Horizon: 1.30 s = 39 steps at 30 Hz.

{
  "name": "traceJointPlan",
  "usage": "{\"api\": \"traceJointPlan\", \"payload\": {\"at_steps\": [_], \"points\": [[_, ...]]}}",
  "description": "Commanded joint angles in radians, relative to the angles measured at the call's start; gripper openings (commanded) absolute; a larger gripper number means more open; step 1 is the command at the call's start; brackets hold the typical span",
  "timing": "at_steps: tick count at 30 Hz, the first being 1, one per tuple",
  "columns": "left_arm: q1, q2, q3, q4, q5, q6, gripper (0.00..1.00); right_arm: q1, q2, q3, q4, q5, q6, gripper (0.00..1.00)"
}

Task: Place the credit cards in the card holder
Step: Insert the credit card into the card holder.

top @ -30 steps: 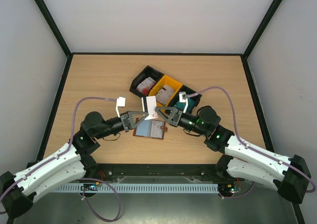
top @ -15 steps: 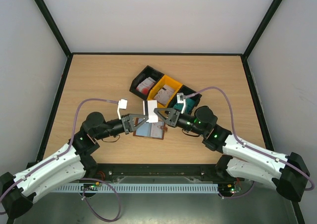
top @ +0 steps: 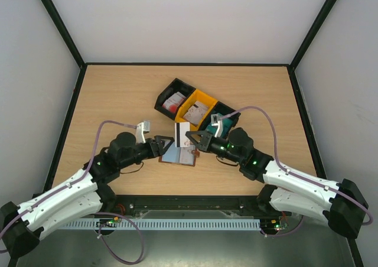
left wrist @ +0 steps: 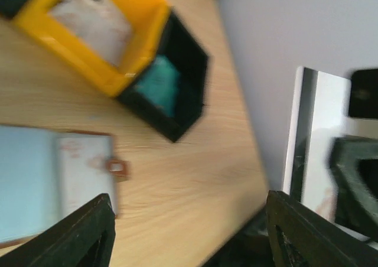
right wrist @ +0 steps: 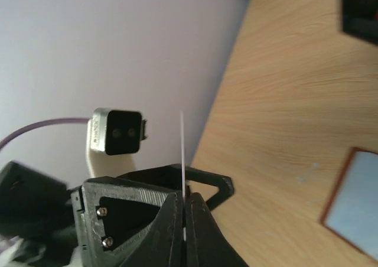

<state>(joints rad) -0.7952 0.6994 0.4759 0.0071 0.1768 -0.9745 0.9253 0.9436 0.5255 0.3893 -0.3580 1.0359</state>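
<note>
The card holder (top: pixel 180 155) lies open on the table, pale blue inside, its snap tab (left wrist: pixel 116 168) pointing right. My right gripper (top: pixel 191 136) is shut on one white credit card (top: pixel 182 129) with a dark stripe, held upright well above the holder. In the right wrist view this card (right wrist: pixel 182 149) shows edge-on between the closed jaws (right wrist: pixel 185 215). My left gripper (top: pixel 168 143) stands open just left of the card and touches nothing. The left wrist view shows its fingers (left wrist: pixel 88 234) spread wide and the card (left wrist: pixel 322 137) at the right. More credit cards sit in bins, among them teal ones (left wrist: pixel 160 85).
Three joined bins stand behind the holder: a black one (top: pixel 171 93) with white and red cards, a yellow one (top: pixel 190 101) and a black one (top: pixel 232 120) with teal cards. Dark frame rails border the table, with white walls around.
My left gripper has opened, let go of the white card and moved down. My right gripper has closed fully and now holds the card alone, slightly lower.
</note>
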Motion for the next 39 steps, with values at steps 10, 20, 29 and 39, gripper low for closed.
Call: {"api": "traceJointPlan", "payload": {"at_steps": [10,20,29,39], "points": [[0.012,0.335,-0.025,-0.125,-0.302,0.020,0.59,0.007,0.258,-0.126,0.037,0.216,0.118,0.02],[0.020,0.456,-0.048,-0.048,-0.331,0.031,0.62,0.009,0.551,-0.170,0.357,0.101,0.200,0.02],[0.023,0.553,-0.064,-0.013,-0.352,0.005,0.50,0.014,0.669,-0.192,0.471,0.108,0.229,0.02],[0.023,0.575,-0.090,0.005,-0.346,0.008,0.39,0.013,0.765,-0.181,0.546,0.123,0.225,0.02]]}}
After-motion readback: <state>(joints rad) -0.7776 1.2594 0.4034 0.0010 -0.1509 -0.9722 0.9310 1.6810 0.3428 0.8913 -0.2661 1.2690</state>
